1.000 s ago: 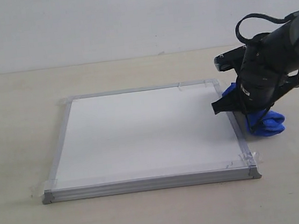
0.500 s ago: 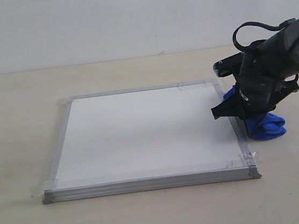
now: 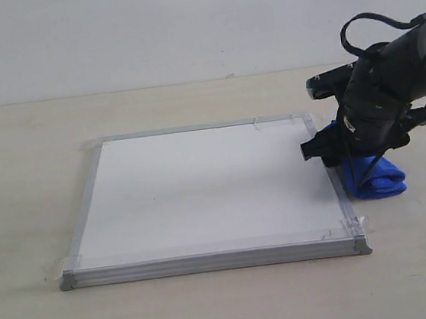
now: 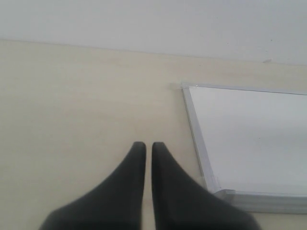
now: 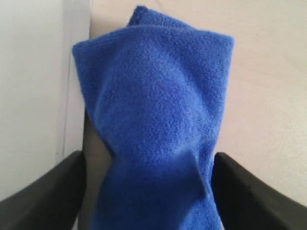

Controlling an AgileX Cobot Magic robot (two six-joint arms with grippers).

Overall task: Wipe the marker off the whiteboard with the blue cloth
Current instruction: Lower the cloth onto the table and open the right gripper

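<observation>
Black right arm (image 3: 379,98) with looping black cable, matte black tapered fingers (image 4: 129,191) on left pincer (image 4: 145,146).

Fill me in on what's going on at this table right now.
The right gripper sits just off the right edge of the whiteboard, its fingers on either side of the bunched blue cloth, which rests on the table. The board's surface looks clean; no red marker line is visible. The left gripper is shut and idle, off the board's left side.

Even, soft, bright lighting (faint shadows only), slightly blurry wrist views.
</observation>
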